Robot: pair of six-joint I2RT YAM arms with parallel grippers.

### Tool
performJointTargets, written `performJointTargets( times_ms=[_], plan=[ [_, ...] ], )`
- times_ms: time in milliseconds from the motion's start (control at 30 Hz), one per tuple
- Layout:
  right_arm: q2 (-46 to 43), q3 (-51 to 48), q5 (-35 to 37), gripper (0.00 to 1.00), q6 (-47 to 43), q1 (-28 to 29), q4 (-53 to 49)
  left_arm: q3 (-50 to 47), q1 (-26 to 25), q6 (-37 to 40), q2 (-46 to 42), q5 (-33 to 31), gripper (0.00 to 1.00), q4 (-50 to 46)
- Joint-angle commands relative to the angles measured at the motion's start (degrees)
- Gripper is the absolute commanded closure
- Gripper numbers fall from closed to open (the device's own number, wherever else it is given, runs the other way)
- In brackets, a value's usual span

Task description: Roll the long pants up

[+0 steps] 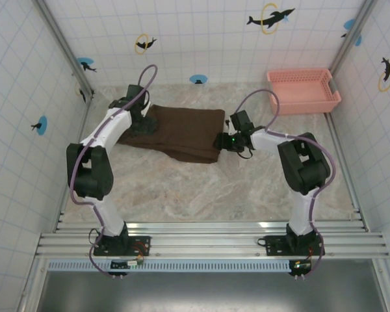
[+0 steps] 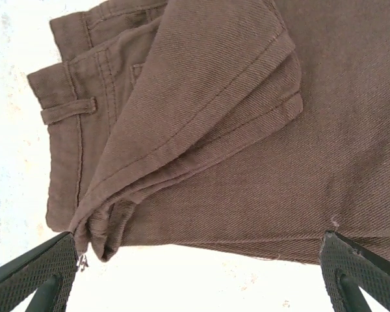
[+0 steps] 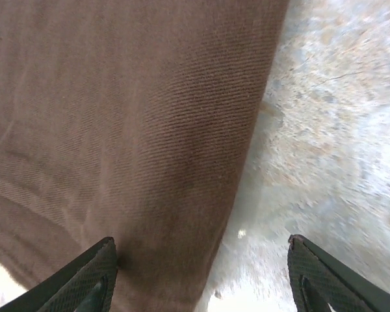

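The long pants (image 1: 182,133) lie folded into a dark brown slab at the back middle of the table. My left gripper (image 1: 142,125) hovers open over their left end. In the left wrist view the waistband with a belt loop (image 2: 68,110) and the folded legs (image 2: 247,130) lie just beyond my wide-open left gripper (image 2: 198,279), which has bare table between its fingertips. My right gripper (image 1: 221,142) is open at the pants' right edge. In the right wrist view that edge (image 3: 234,195) runs between its jaws, with one fingertip (image 3: 78,279) over cloth and the other (image 3: 331,279) over table.
A pink mesh basket (image 1: 303,90) stands at the back right corner. Tiled walls enclose the table on three sides. Marbled tabletop (image 1: 201,195) stretches between the pants and the arm bases.
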Motion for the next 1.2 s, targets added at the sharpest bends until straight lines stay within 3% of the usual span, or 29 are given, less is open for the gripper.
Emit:
performJointTargets(
  times_ms=[0, 133, 267, 367, 767, 1000, 1167],
  plan=[
    [4.29, 0.64, -3.95, 0.32, 2.45, 0.23, 4.38, -0.24, 0.16, 0.98, 2.77, -2.73, 0.03, -0.33],
    [7.67, 2.21, -6.42, 0.49, 4.39, 0.63, 6.61, 0.99, -1.03, 1.02, 4.29, -2.95, 0.02, -0.68],
    [7.35, 1.62, -6.51, 0.8, 5.22, 0.63, 6.82, 3.3, -2.6, 1.98, 6.41, -4.95, 0.02, -1.76],
    [4.61, -0.47, -5.94, 0.91, 3.8, 0.03, 5.37, 4.62, -3.93, 2.92, 8.12, -6.61, 0.03, -1.92],
    [-4.68, -5.03, -7.51, 0.92, -2.53, -1.08, -3.22, 5.03, -11.53, 10.84, 15.93, -20.67, 0.02, 5.64],
    [-7.51, -6.26, -8.65, 0.92, -4.5, -1.13, -6.3, 7.06, -13.17, 10.77, 20.95, -23.41, 0.03, 6.1],
    [-9.74, -6.71, -9.47, 0.92, -6.7, -1.06, -9.86, 12.21, -13.18, 11.26, 25.55, -30.45, 0.03, 4.41]
  ],
)
